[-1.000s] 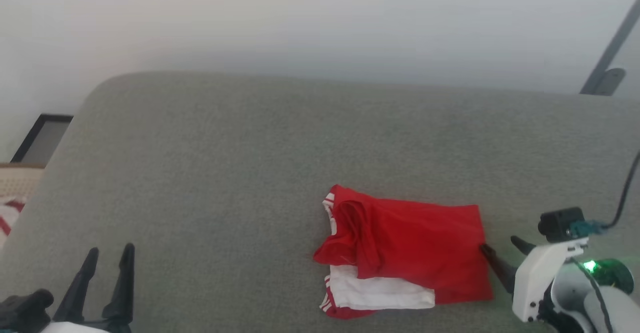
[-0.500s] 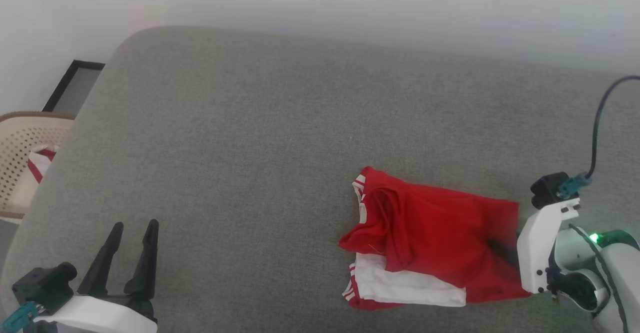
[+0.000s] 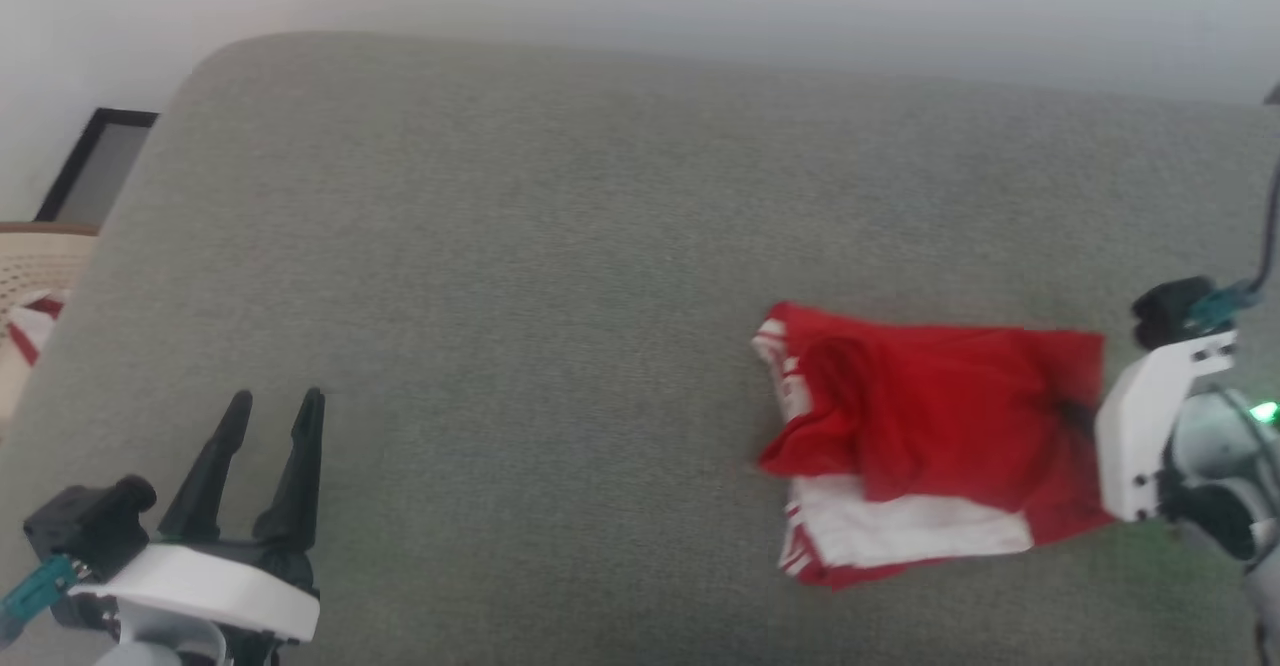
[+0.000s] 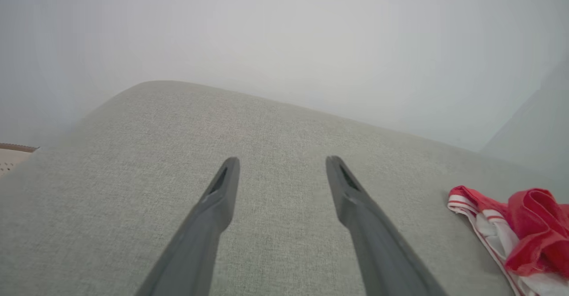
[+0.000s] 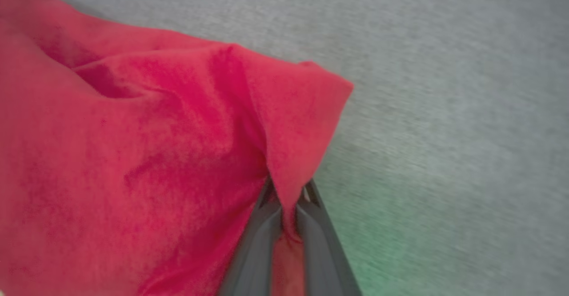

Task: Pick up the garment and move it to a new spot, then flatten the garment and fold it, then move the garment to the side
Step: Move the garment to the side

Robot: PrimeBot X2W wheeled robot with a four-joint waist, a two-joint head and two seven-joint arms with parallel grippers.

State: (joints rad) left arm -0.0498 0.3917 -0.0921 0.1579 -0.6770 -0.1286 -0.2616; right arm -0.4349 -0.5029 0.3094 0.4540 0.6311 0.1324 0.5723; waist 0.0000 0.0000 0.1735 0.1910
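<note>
- The left gripper (image 3: 277, 398) sits at the near left, its two long dark fingers (image 3: 300, 466) pointing toward the far side
- Those fingers are spread wide apart, with a clear gap between them and nothing held
- A white wrist collar (image 3: 205, 586) sits behind the left fingers
- The right gripper (image 5: 286, 191) is at the near right, reaching toward the left
- Its jaws are pressed together, pinching a fold at the right edge of the red garment (image 3: 930, 416)
- From the head, the right fingertips are buried in the cloth
- The white wrist housing (image 3: 1140, 436) stands just right of the garment, with the pale grey forearm (image 3: 1215, 466) behind it
- The two grippers are well apart
</note>
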